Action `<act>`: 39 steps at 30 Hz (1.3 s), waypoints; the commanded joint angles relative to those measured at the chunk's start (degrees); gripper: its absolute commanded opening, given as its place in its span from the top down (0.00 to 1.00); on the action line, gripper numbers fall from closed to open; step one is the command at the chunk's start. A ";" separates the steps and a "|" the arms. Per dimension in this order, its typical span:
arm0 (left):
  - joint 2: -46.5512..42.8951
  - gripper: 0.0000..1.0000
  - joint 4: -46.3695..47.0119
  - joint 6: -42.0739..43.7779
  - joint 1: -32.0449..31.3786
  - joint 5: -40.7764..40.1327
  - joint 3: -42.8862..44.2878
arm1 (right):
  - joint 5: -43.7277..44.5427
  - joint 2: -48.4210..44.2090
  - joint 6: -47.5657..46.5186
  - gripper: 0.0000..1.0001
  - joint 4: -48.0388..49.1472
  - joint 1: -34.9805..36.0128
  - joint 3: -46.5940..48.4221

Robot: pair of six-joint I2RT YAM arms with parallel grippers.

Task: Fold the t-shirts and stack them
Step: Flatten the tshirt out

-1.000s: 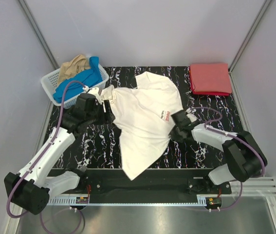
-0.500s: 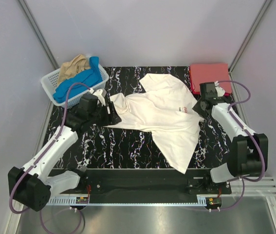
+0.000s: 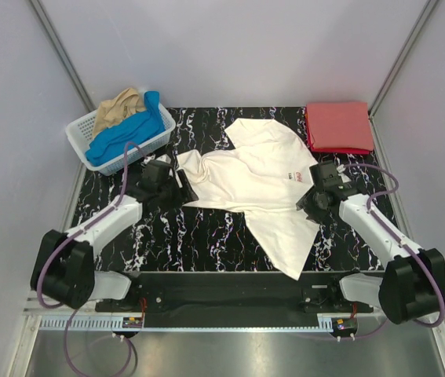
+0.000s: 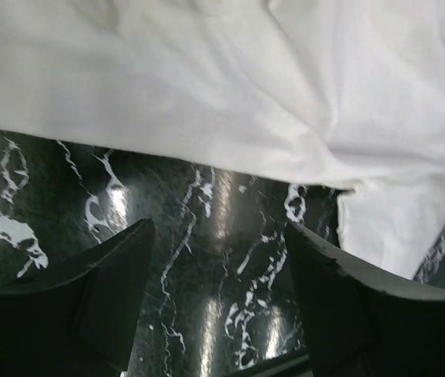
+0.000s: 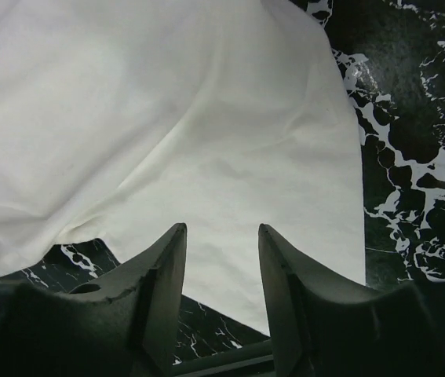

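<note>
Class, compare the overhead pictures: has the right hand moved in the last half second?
Yes. The right hand has pulled back toward the robot, away from the folded red t-shirt.

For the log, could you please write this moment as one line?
left gripper open; right gripper open; white t-shirt spread out, unfolded; red t-shirt folded, far-right corner

Even, bright overhead light fills the top view, which is sharp throughout; the white t-shirt (image 3: 261, 184) shows only faint, soft shading in its folds. The left wrist view is dimmer and slightly blurred, with pale glare streaks on the glossy table (image 4: 206, 259) just below the shirt. Both wrist views show the fingers (image 5: 159, 290) dark and out of focus.
</note>
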 commanded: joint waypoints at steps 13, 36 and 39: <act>20.20 0.26 3.32 7.46 8.73 -5.07 16.82 | 1.26 4.21 -1.29 0.49 9.69 1.12 -3.37; -2.10 1.00 -23.38 10.89 -9.02 -21.41 38.63 | 5.57 8.78 -7.70 0.45 14.44 0.77 -3.89; -4.56 1.00 -24.98 10.63 -11.31 -25.10 38.28 | 6.53 10.36 -8.14 0.45 16.10 0.77 -4.60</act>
